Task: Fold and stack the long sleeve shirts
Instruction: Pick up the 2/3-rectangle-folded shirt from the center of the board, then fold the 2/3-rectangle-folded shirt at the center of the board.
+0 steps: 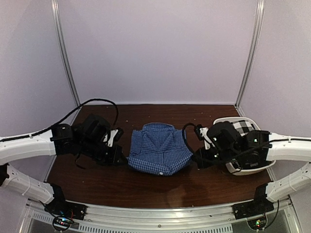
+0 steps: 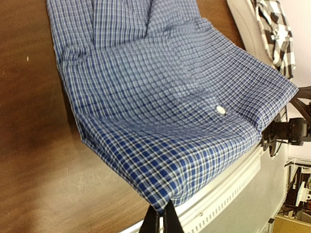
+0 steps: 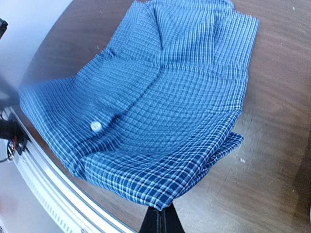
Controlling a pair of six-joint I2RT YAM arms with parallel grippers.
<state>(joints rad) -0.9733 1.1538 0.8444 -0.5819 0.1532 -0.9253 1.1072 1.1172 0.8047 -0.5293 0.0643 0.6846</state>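
Dark bench [image 1: 146, 187]; blue shirt [image 1: 158, 148] half folded; left gripper [image 2: 160, 217] and right gripper [image 3: 160, 217] clamp its near corners; next, probably, carry both evenly toward the far edge.

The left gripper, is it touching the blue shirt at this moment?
Touching. The left wrist view shows the left gripper pinching a corner of the blue shirt: the cloth runs in between its closed fingers.
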